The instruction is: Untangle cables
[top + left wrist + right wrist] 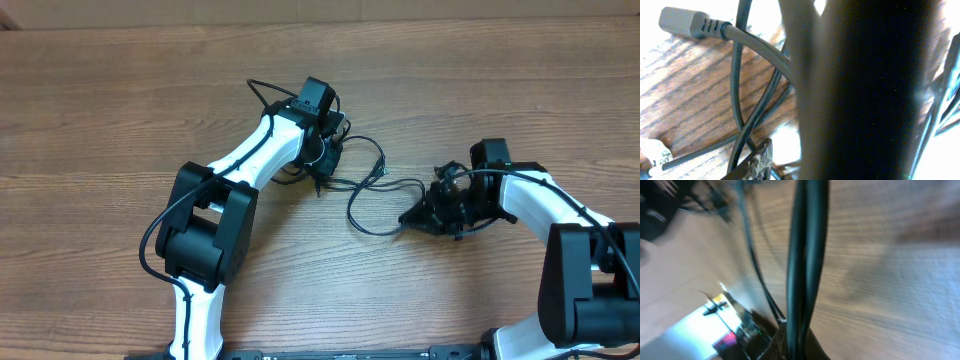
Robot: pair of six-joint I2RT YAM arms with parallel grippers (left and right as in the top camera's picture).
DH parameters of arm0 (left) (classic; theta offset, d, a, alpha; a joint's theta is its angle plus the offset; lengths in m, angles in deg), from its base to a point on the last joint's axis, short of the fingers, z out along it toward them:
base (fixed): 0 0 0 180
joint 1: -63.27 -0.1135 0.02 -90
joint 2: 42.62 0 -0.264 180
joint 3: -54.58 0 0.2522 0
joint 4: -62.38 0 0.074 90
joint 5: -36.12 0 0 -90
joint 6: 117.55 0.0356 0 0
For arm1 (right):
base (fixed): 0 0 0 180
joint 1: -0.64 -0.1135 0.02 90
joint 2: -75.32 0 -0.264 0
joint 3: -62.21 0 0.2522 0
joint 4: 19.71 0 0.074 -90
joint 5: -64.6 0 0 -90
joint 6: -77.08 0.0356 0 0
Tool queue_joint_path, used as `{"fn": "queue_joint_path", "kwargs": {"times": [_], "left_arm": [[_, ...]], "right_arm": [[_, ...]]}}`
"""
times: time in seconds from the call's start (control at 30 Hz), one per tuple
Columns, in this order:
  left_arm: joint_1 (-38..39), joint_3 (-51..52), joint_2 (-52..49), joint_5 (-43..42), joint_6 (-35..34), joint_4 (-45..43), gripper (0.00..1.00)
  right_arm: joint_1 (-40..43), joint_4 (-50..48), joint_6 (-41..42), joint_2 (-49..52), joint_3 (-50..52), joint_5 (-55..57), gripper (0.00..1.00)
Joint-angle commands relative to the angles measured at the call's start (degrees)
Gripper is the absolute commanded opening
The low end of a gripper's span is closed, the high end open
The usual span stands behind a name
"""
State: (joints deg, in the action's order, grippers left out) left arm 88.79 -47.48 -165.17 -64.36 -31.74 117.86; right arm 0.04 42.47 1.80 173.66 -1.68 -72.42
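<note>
Overhead view: the cables (352,205) lie at the middle of the wooden table (120,100). A knotted bunch sits in the upper centre and one loose loop sweeps right from it. The left gripper (322,168) is down in that bunch, probably to hold the knot in place. The right gripper (408,217), at centre right, is pressed together on the far end of the loop, which looks set up for drawing that strand out of the tangle. The two claws are apart, with only the loop between them.

Left wrist view: a broad dark blur fills the right half and hides the claw, so I cannot tell whether it is spread or pinching. Several strands cross at the left, and a grey plug (677,22) lies in the upper left corner.

Right wrist view: two strands side by side run straight up the frame from the closed tips at the bottom centre. A thinner strand trails off to the upper left, and it may snag.
</note>
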Motion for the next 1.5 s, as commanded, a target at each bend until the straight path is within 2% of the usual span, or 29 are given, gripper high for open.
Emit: {"fn": "queue_joint_path", "kwargs": {"times": [0.0,0.1,0.13,0.17,0.23,0.33,0.4,0.43,0.57,0.77,0.87,1.03,1.13,1.17,1.27,1.4,1.43,1.47], "left_arm": [[0.13,0.13,-0.94,-0.07,-0.13,-1.53,0.34],[0.13,0.13,-0.94,-0.07,-0.13,-2.84,0.34],[0.13,0.13,-0.94,-0.04,-0.13,-3.06,0.35],[0.13,0.11,-0.94,-0.04,-0.13,-3.23,0.36],[0.13,0.13,-0.94,0.02,-0.11,-3.43,0.38],[0.11,0.13,-0.94,0.17,-0.11,-3.37,0.39],[0.11,0.13,-0.94,0.15,-0.11,-3.41,0.4],[0.11,0.13,-0.94,0.15,-0.13,-3.39,0.4],[0.13,0.13,-0.94,0.11,-0.15,-3.41,0.4],[0.13,0.13,-0.94,0.11,-0.59,-3.48,0.41],[0.13,0.13,-0.94,0.11,-0.59,-3.37,0.41],[0.13,0.13,-0.94,0.09,-0.59,-2.71,0.4],[0.13,0.13,-0.94,0.11,-0.57,-2.47,0.39],[0.13,0.13,-0.94,0.11,-0.57,-2.49,0.39],[0.13,0.13,-0.94,0.11,-0.57,-2.49,0.39],[0.13,0.13,-0.94,0.11,-0.57,-2.49,0.38],[0.13,0.13,-0.94,0.11,-0.59,-2.47,0.38],[0.13,0.13,-0.94,0.11,-0.57,-2.36,0.38]], "right_arm": [[-1.31,3.54,-5.01,0.04,0.04,7.43,0.14],[-1.27,4.61,-3.72,0.04,0.02,15.41,0.37],[-1.11,4.63,-2.6,0.04,-0.11,17.68,0.5],[-0.87,4.9,-1.97,0.04,-0.44,19.56,0.58],[-0.15,7.21,-1.01,0.04,-2.51,22.36,0.61],[1.01,15.85,-1.03,0.04,-11.76,26.53,0.66],[0.98,21.4,-1.03,0.04,-18.71,29.86,0.81],[0.98,22.73,-1.05,0.04,-20.7,30.45,0.82],[-0.46,25.18,-1.29,0.04,-28.0,30.05,0.79],[-8.72,19.21,-1.2,0.07,-27.36,26.43,0.75],[-14.32,14.93,-0.92,0.07,-27.1,26.97,0.69],[-23.93,9.29,5.73,1.64,-27.08,42.77,0.66],[-28.44,7.91,6.54,4.92,-27.08,44.44,0.65],[-29.49,7.63,6.54,6.1,-27.08,44.44,0.63],[-32.11,6.69,6.54,9.46,-27.08,44.46,0.47],[-33.27,6.32,9.81,13.11,-27.08,44.44,0.46],[-33.27,6.29,10.82,14.27,-27.08,44.46,0.44],[-33.27,6.29,10.82,15.17,-27.08,44.44,0.38]]}}
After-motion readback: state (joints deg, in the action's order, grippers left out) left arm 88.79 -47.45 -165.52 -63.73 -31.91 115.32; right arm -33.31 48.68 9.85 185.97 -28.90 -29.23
